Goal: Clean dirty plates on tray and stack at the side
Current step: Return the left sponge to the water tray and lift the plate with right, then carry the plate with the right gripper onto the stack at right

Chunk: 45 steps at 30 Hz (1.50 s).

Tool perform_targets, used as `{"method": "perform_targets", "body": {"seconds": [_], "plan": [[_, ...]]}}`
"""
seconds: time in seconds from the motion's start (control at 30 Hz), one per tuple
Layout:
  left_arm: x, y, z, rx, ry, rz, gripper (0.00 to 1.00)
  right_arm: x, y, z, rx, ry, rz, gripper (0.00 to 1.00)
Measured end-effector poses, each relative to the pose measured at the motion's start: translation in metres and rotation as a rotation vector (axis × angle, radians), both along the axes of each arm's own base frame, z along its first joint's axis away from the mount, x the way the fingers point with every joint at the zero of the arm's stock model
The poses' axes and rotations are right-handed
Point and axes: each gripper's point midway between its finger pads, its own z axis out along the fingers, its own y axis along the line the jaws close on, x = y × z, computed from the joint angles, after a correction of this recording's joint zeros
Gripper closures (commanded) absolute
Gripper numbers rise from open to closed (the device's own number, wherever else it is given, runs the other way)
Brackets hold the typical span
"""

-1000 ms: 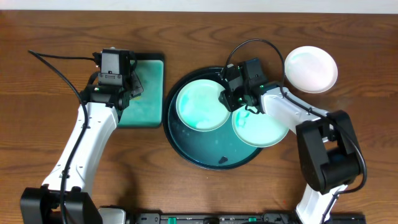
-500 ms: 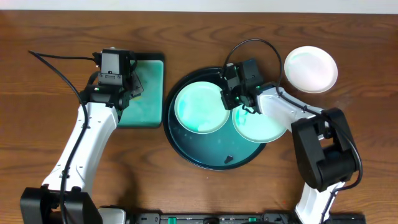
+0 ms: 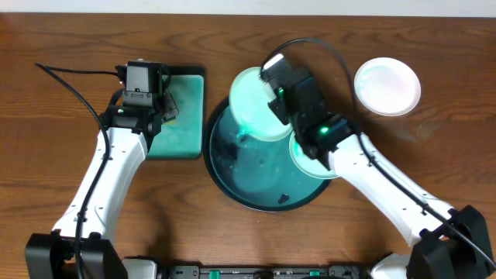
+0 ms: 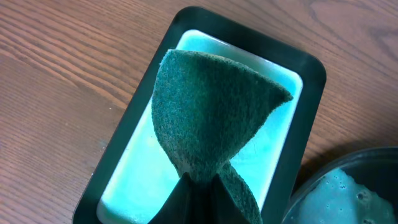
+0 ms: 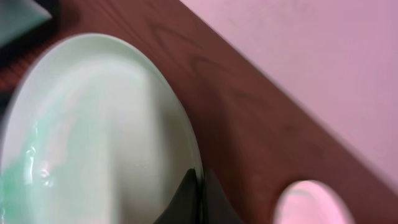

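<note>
Smooth pale mint round plate (image 3: 256,101), teal-smeared, tilted in air over far rim of tray (image 3: 248,167); right pincer (image 5: 199,186) clamped on its edge, arm stretched in from near right. Second plate (image 3: 308,164) flat in tray's right side. Third plate (image 3: 387,85), white, on wood-grain counter (image 3: 62,155), far right. Tray round, black-rimmed, glossy wet teal. Left pincer (image 4: 200,196) pinching coarse green sponge (image 4: 211,118), folded, above rectangular sponge tray (image 4: 311,81)

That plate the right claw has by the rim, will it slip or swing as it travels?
Probably stiff: the plate shows no bend though the right claw pinches only its rim. Likely slippery, since teal liquid streaks its glossy face. Held at one edge and tilted, it may pivot in the pinch.
</note>
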Motion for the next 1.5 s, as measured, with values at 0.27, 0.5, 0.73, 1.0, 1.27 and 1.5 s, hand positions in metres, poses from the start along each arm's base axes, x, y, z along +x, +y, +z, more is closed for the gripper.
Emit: {"method": "perform_targets", "body": {"seconds": [0.27,0.5,0.73,1.0,1.27,1.5], "plan": [[0.000,0.000,0.000,0.000,0.000,0.000,0.93,-0.005,0.012,0.035,-0.372,-0.205,0.042,0.99],[0.000,0.000,0.000,0.000,0.000,0.000,0.93,-0.014,0.030,0.068,-0.587,-0.342,0.077,0.99],[0.000,0.000,0.000,0.000,0.000,0.000,0.93,-0.022,0.038,0.074,-0.684,-0.366,0.107,0.99],[0.000,0.000,0.000,0.000,0.000,0.000,0.93,0.002,0.001,0.043,-0.446,-0.235,0.023,0.99],[0.000,0.000,0.000,0.000,0.001,0.000,0.93,0.046,-0.079,0.007,0.222,0.011,-0.125,0.99],[0.000,0.000,0.000,0.000,0.000,0.000,0.93,0.058,-0.222,-0.001,0.714,0.103,-0.505,0.99]]}}
